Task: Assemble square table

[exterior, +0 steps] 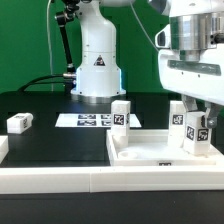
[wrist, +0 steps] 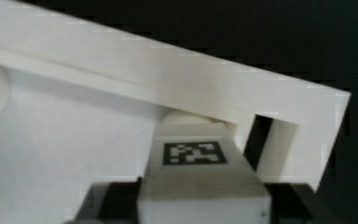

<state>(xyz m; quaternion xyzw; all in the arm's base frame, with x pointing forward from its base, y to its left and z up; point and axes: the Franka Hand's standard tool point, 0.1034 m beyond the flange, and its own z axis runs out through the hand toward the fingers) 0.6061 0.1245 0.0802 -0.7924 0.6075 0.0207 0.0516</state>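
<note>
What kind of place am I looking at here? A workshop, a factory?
Most likely a robotics research lab, not a factory: a white arm stands on a black table before a green backdrop, and the marker board and each leg carry printed black-and-white tags.

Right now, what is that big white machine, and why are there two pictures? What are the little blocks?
The big white machine is a robot arm. One picture comes from a camera standing nearby. The other comes from a camera on the arm's wrist, looking past its claw. On the black table lies a square white table top with a raised rim. The little blocks with black-and-white squares are its legs. The claw grips one leg near the top's corner. A second leg stands at another corner, and a third leg lies alone on the black table. The flat marker board is not furniture.
</note>
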